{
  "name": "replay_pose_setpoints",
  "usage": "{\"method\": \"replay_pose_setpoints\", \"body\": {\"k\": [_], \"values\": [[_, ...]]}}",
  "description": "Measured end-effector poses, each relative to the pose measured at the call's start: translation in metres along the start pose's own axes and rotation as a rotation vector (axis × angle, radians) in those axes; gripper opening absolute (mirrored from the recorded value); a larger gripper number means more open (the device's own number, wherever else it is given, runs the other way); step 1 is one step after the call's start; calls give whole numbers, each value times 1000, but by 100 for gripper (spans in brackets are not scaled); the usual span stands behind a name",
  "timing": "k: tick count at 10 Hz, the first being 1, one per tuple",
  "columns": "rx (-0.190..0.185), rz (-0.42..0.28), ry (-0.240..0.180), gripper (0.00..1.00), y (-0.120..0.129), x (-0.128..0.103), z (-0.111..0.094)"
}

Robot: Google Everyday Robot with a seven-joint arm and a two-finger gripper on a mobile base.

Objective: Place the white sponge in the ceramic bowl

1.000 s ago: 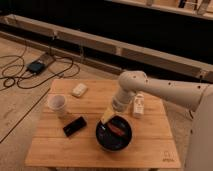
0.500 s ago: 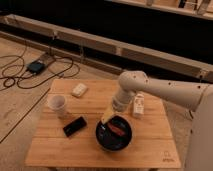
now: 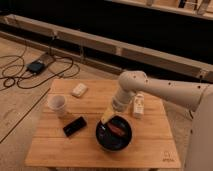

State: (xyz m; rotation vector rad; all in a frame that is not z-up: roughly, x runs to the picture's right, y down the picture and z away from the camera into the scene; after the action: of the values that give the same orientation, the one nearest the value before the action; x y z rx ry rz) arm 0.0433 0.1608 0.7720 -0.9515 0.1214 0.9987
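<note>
White sponge (image 3: pixel 79 90) flat on table (image 3: pixel 150 146), far side, well apart from black bowl (image 3: pixel 106 144). Gripper (image 3: pixel 108 119) over bowl's left rim, fingers spread, empty.

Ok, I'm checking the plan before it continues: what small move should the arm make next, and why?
Probably lift the gripper and carry it toward the white sponge, at the far left of the table in the picture. The gripper hangs open at the left rim of the ceramic bowl, while the sponge lies untouched beyond the white cup. It must be grasped first.
</note>
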Motion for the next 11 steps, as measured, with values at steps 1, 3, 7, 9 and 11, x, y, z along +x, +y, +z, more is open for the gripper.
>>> {"method": "replay_pose_setpoints", "body": {"k": [1,3,7,9,11], "values": [[0,0,0,80,0,0,0],[0,0,0,80,0,0,0],[0,0,0,80,0,0,0],[0,0,0,80,0,0,0],[3,-2,-5,80,-2,-3,-1]]}}
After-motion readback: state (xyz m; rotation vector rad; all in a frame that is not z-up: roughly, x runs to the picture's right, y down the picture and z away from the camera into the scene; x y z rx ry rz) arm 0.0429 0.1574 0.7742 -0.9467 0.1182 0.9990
